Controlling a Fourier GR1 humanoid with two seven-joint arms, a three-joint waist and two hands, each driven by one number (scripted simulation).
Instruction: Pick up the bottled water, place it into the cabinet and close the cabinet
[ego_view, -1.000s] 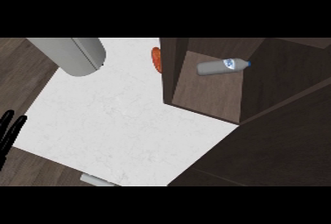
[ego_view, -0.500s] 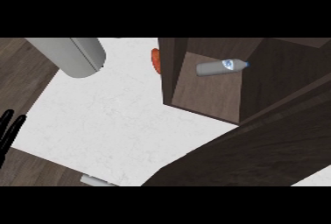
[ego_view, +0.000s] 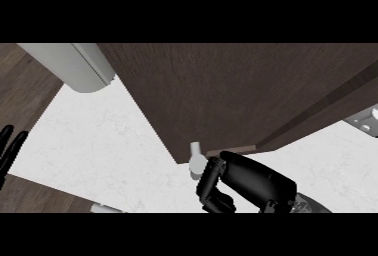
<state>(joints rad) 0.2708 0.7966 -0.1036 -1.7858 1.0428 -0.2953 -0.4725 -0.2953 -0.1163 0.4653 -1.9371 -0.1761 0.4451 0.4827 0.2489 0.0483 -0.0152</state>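
Observation:
The dark brown cabinet door (ego_view: 221, 95) now spans the upper middle of the head view and covers the cabinet's inside. The bottled water is hidden behind it. A small white handle (ego_view: 196, 159) sticks out at the door's lower corner. My right hand (ego_view: 247, 184) sits just below that corner, its back toward the door's edge and its fingers (ego_view: 212, 187) curled beside the handle, not round it. My left hand (ego_view: 10, 150) shows only as straight fingers at the left edge, resting.
A grey cylinder (ego_view: 74, 65) lies at the upper left. The white counter (ego_view: 96, 155) runs between dark wood strips. A grey-white fitting (ego_view: 365, 119) shows at the right edge, and a small white object (ego_view: 107, 208) at the bottom edge.
The cabinet door has swung across the opening, hiding the bottle and the orange item. My right hand has come into view below the door's corner. The left hand has stayed put.

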